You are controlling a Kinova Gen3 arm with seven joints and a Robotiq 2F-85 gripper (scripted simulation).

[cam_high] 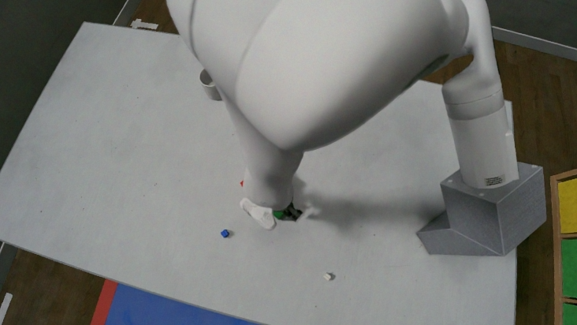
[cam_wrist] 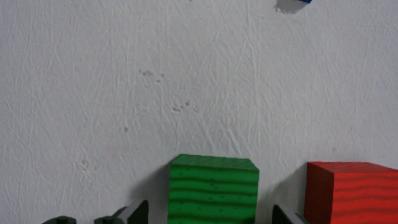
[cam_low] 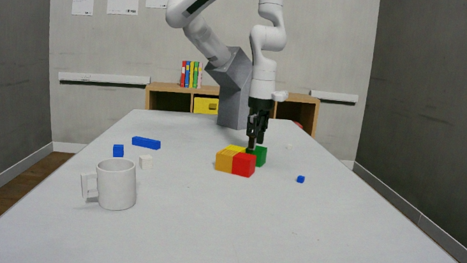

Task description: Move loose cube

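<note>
Our pincer [cam_low: 255, 143] stands wide open over the green wooden cube [cam_low: 258, 154] and holds nothing. The green cube sits on the white surface [cam_low: 196, 209], just behind the red wooden cube [cam_low: 243, 164] and beside the yellow wooden cube [cam_low: 234, 148]. From the wrist view we see a wide gap between green and red. We should lift straight up, slowly, so we do not bump the cubes apart.

White arm [cam_high: 307, 76] over green cube [cam_high: 277, 214], grey table [cam_high: 101, 161].
</note>
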